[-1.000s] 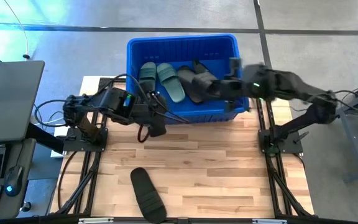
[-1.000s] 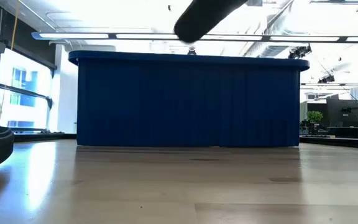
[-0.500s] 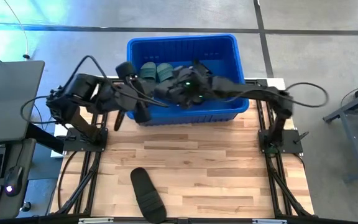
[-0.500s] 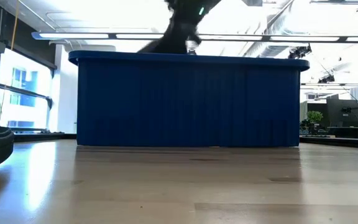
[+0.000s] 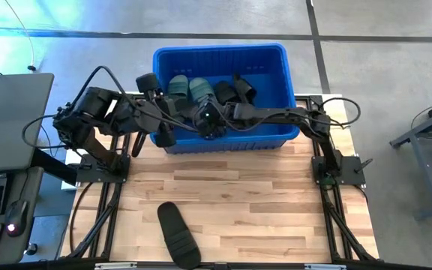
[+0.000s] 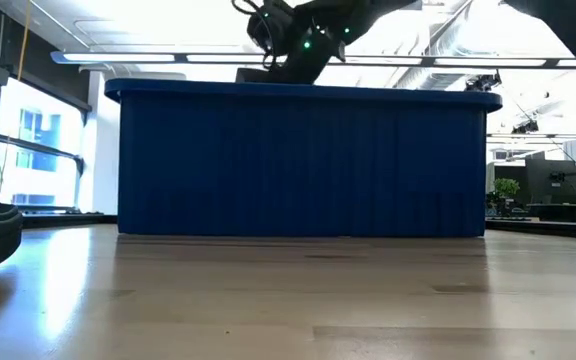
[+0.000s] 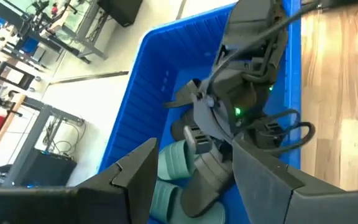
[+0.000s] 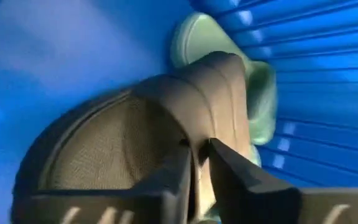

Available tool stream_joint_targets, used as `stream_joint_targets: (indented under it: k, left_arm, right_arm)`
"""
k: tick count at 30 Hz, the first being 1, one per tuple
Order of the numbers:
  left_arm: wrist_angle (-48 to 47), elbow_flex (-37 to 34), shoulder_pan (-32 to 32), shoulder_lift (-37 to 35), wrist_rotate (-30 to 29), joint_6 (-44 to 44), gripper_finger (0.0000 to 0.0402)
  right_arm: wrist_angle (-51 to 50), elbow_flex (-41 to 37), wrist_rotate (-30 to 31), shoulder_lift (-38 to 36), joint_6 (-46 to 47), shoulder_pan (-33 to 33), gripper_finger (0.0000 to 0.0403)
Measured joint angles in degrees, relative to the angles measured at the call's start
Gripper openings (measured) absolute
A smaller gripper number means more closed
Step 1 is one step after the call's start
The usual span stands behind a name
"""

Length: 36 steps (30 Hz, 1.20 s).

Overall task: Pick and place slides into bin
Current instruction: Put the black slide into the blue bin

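Note:
The blue bin (image 5: 220, 47) stands at the table's far middle and fills the low view (image 6: 298, 160). Two green slides (image 5: 190, 88) and black slides (image 5: 235, 91) lie in it. My right gripper (image 5: 205, 120) reaches into the bin's left part and is shut on a black slide (image 8: 104, 137), with a green slide (image 8: 197, 31) just beyond it. My left gripper (image 5: 160, 133) is open and empty over the bin's near left corner. Another black slide (image 5: 177, 234) lies sole-up on the table near the front edge. My right gripper pinches the wide strap (image 8: 219, 112) of the black slide at its edge between its two fingers (image 8: 229, 171). The slide is inside the bin's walls, against the green slide. Whether it rests on the bin's floor, I cannot tell.
The left wrist view (image 7: 194, 149) shows my right arm's gripper (image 7: 229, 112) low in the bin. Bare wood lies between the bin and the front slide. A grey desk with a keyboard (image 5: 6, 127) stands off the table's left.
My right gripper has swung from the bin's right side toward its left, carrying the black slide, and has gone down into the bin. My left gripper has moved from the bin's near wall toward the table's left and a little farther, to the bin's near left corner.

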Motion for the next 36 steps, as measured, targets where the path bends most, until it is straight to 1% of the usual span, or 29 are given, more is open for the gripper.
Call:
stream_joint_targets:
  k: [4,10,13,15,18,22,28,31,34,36]
  left_arm:
    - [0.0,0.0,0.0,0.0,-0.2,0.1,0.0191]
    - [0.0,0.0,0.0,0.0,-0.6,0.1,0.0191]
    - [0.0,0.0,0.0,0.0,-0.6,0.0,0.0191]
    - [0.0,0.0,0.0,0.0,-0.6,-0.1,0.0191]
    - [0.0,0.0,0.0,0.0,-0.6,-0.1,0.0191]
    - [0.0,0.0,0.0,0.0,-0.6,-0.1,0.0191]
    - [0.0,0.0,0.0,0.0,-0.6,-0.2,0.0191]
    - [0.0,0.0,0.0,0.0,-0.5,-0.2,0.0191]
    - [0.0,0.0,0.0,0.0,2.8,-0.2,0.0191]
    - [0.0,0.0,0.0,0.2,7.8,-0.3,0.0191]
  right_arm:
    - [0.1,0.0,-2.0,-0.4,-0.2,0.0,0.01]
    - [0.1,0.0,-2.0,-0.5,1.1,0.0,0.0189]
    - [0.6,0.0,-1.5,-0.5,1.3,0.0,0.0222]
    - [0.8,0.0,0.6,-0.8,1.1,0.0,0.0236]
    - [1.4,0.0,3.0,-1.7,1.5,0.1,0.0242]
    - [3.8,0.1,4.8,-3.0,3.0,0.0,0.0243]
    - [8.5,0.1,8.5,-6.5,0.8,0.2,0.0243]
    - [9.4,0.1,12.2,-9.5,1.2,0.9,0.0243]
    - [9.9,0.1,17.4,-13.6,1.3,2.5,0.0243]
    - [9.6,0.1,20.7,-16.6,1.9,4.1,0.0243]
